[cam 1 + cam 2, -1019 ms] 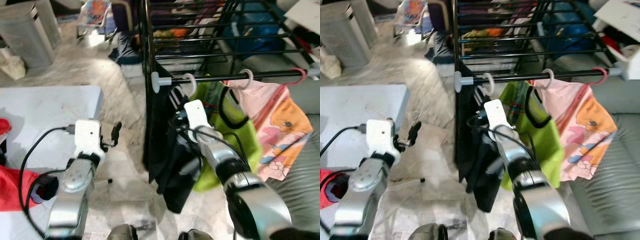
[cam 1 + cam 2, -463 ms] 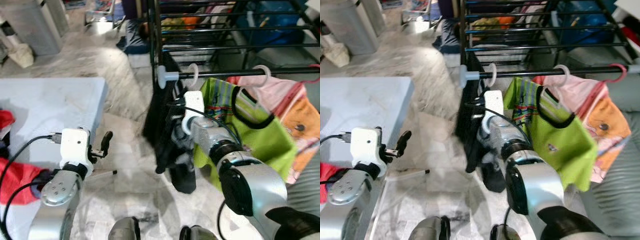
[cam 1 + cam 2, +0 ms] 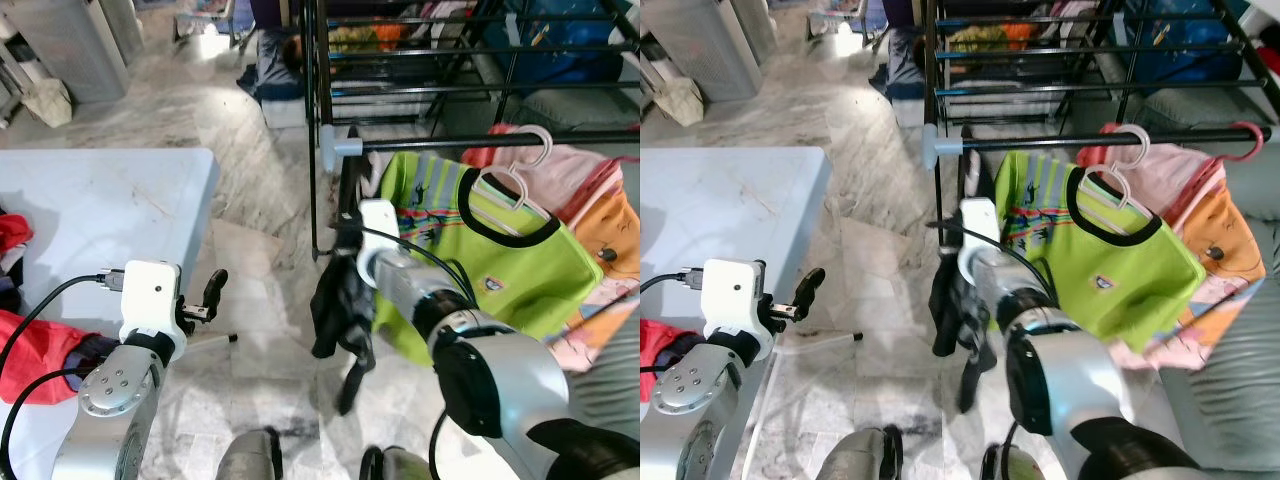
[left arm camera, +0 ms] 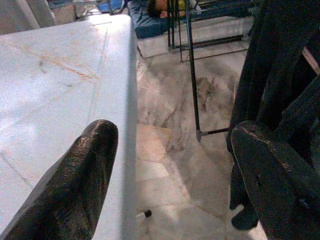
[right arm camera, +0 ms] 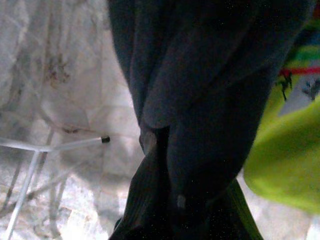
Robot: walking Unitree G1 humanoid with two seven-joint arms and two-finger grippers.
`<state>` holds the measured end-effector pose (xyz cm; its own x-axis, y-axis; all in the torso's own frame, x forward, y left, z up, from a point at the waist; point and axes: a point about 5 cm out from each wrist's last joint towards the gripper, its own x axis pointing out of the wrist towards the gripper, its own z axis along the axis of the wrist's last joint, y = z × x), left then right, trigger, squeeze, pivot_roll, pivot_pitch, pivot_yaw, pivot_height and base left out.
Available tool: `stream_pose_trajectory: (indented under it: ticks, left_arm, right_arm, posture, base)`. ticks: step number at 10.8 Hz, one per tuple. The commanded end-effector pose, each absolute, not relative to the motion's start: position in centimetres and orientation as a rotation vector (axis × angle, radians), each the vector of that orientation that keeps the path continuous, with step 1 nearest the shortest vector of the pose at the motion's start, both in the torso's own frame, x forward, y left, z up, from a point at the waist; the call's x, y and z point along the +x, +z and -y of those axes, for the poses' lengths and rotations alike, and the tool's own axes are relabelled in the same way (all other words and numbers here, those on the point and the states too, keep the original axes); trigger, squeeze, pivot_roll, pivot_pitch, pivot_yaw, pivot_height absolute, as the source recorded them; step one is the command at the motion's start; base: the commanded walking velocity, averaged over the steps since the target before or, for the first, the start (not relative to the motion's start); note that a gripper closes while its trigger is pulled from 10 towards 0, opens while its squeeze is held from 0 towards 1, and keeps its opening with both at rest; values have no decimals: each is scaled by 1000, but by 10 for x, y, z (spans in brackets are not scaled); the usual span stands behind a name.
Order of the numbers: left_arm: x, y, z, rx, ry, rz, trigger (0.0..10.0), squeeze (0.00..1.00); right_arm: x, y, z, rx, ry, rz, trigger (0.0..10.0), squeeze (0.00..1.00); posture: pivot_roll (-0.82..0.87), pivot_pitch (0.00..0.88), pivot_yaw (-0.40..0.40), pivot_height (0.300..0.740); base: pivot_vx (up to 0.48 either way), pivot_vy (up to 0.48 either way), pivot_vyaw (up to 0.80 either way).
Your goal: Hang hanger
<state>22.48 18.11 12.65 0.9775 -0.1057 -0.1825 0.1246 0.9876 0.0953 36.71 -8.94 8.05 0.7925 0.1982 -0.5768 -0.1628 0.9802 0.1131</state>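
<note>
right gripper (image 3: pixel 345 262): closed on the black garment (image 3: pixel 338 315), below the rack rail (image 3: pixel 480 141)
black garment: dangled off the rail, over floor
hanger: could not make it out
left gripper (image 3: pixel 212 292): fingers spread, empty, beside the table (image 3: pixel 110 200)

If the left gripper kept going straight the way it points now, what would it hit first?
Probably the dark garment hanging ahead of the open left gripper, above the marble floor. Depth is unclear; the white table edge runs beside its line.

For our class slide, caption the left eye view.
Right tool holding a dark garment below the rack rail, beside a green shirt.
</note>
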Motion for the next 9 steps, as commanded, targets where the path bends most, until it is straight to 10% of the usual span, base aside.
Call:
stream_pose_trajectory:
  ticks: [1, 9]
  left_arm:
    - [224, 130, -180, 110, -117, -171, 10000, 0]
    - [225, 126, -183, 77, -120, -136, 10000, 0]
  right_arm:
    - [373, 90, 90, 67, 189, -580, 10000, 0]
    - [370, 102, 116, -171, 348, -279, 10000, 0]
  posture:
    - [216, 161, 34, 740]
    - [124, 105, 13, 740]
  base:
    - [0, 0, 0]
    - [0, 0, 0]
